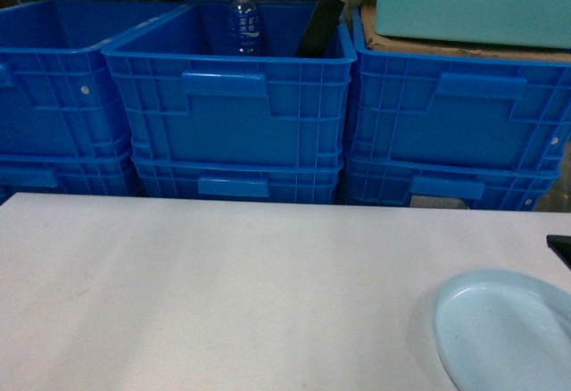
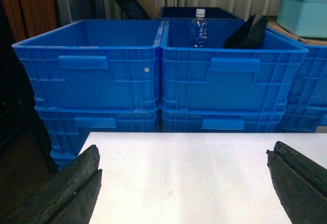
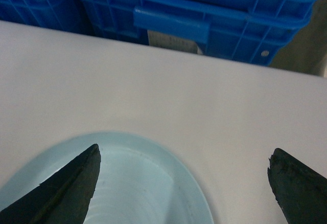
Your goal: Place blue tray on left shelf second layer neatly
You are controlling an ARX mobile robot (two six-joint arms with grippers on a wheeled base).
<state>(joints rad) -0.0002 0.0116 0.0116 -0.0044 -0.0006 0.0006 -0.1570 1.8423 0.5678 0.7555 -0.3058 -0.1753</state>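
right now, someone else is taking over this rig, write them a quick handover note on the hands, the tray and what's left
Left hand: open, empty, hovering over the bare white table, nothing between its fingers.
Right hand: open, hovering above the blue tray, one finger over the tray's rim, not gripping it.
The blue tray lies flat at the table's near right corner, partly out of the head view.
Behind the table: stacked blue crates, one with a water bottle inside.
Done: nothing yet; tray not picked up.
Left: grasp tray, carry it to the left shelf second layer, which is not in view.
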